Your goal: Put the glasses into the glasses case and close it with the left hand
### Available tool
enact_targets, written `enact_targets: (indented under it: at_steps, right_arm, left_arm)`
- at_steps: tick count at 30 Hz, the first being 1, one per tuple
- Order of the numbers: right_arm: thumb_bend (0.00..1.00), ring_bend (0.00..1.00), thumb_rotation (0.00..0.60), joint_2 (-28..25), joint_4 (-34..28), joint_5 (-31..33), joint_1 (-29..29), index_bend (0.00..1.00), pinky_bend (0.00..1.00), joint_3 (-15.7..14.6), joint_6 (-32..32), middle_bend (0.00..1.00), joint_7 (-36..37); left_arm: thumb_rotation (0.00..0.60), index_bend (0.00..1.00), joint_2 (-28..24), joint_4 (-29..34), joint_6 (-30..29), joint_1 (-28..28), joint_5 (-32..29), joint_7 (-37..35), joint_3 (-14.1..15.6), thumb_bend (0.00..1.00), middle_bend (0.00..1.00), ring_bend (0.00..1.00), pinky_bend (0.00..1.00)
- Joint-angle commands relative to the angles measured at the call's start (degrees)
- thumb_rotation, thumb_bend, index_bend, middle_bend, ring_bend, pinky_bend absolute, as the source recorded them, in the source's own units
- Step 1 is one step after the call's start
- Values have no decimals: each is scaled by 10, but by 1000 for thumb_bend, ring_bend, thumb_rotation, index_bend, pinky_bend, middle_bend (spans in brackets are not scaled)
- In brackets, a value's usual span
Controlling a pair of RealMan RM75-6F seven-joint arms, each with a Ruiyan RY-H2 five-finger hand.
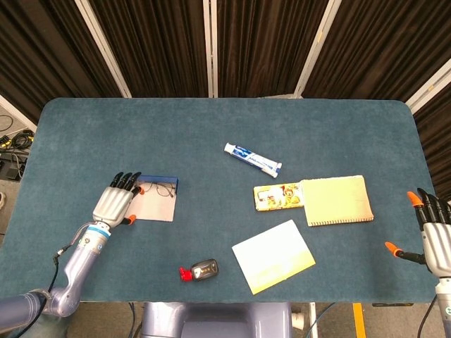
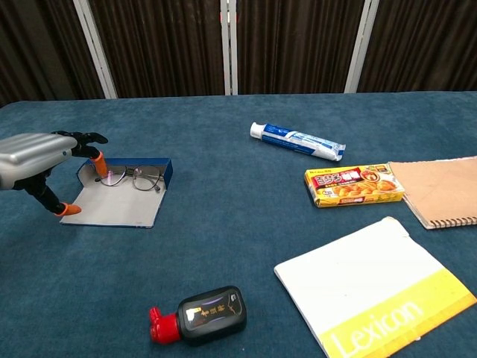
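The fingers of the left hand are seen spread and holding nothing, poised at the left edge of the open glasses case. The case is laid flat on the bench, its grey lid flap extended toward the robot and its blue tray lying just right of the fingers. The glasses are seen resting in the tray, long axis running left to right. The flap is judged ready to be folded over them. The right hand, also open and empty, is held well apart at the bench's far right edge.
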State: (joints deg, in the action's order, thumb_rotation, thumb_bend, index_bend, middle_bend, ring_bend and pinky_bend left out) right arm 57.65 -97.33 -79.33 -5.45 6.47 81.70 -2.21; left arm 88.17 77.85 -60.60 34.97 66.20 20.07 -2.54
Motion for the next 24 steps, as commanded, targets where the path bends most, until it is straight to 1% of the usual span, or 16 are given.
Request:
enact_targets:
  at_steps: [1,10,24]
  right_arm:
    - [0,0,600,0,1,1,-1,0,0,0,-2,0,1]
    - [0,0,600,1,2,4,-2,0,0,0,-4,0,-1]
    - [0,0,600,1,3,5,-2,0,0,0,-4,0,2]
  left_arm:
    - [600,334,12,-10,4,-2,10,-9,3,258,0,0,0]
    - [600,343,50,-47,20,-2,29,-14,6,259,0,0,0]
    - [600,344,62,-62,25,-4,31,-5,-6,260,0,0,0]
